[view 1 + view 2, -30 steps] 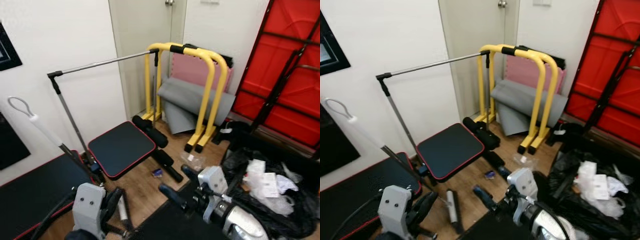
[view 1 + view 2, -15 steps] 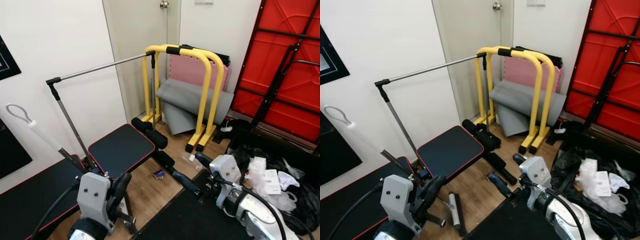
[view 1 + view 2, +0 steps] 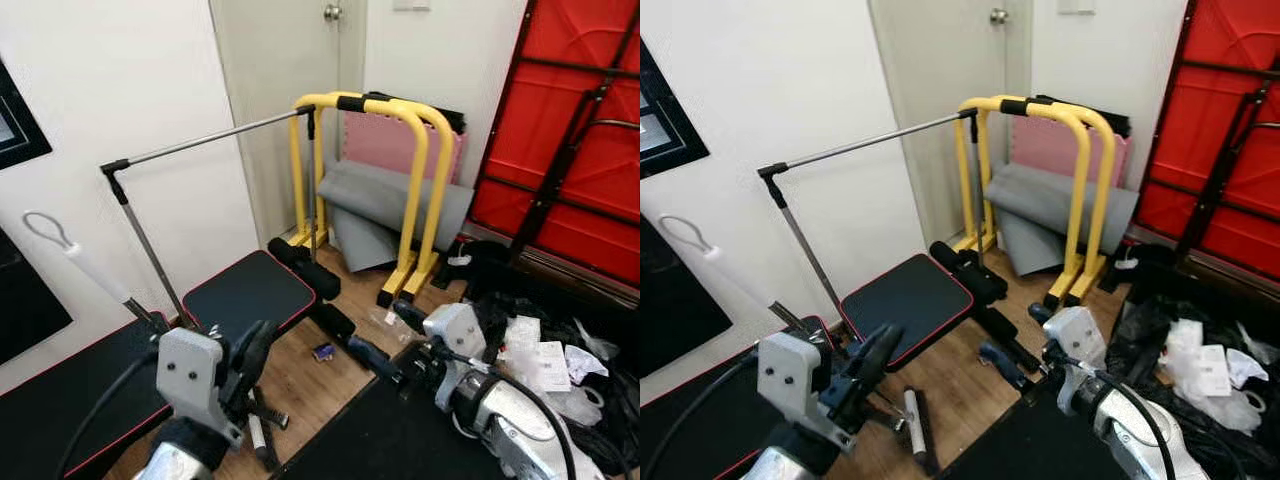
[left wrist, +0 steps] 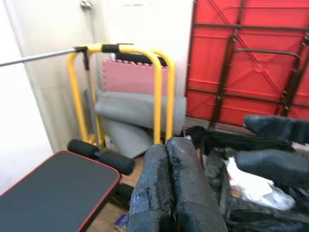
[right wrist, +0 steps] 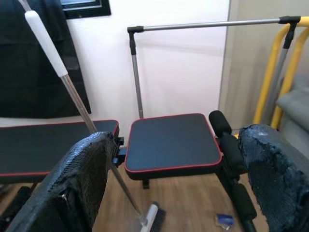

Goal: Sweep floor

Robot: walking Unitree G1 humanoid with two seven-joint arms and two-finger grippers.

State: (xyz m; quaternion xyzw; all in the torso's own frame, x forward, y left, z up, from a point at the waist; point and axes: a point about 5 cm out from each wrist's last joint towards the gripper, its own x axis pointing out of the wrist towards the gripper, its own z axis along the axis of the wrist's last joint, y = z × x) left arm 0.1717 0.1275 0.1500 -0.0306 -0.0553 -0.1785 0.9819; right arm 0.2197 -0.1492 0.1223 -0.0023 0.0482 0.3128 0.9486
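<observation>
Right wrist view shows the right pincer (image 5: 169, 193) spread wide facing the broom (image 5: 77, 104), which leans beside the bench (image 5: 169, 140), while the left pincer (image 4: 169, 188) sits closed together; a good grasp should centre the handle between the fingers before closing.

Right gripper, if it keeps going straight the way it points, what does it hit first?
Probably the black padded bench seat with red trim, centred between the open fingers of the right gripper. The silver broom handle crosses nearer its line; depth is unclear.
</observation>
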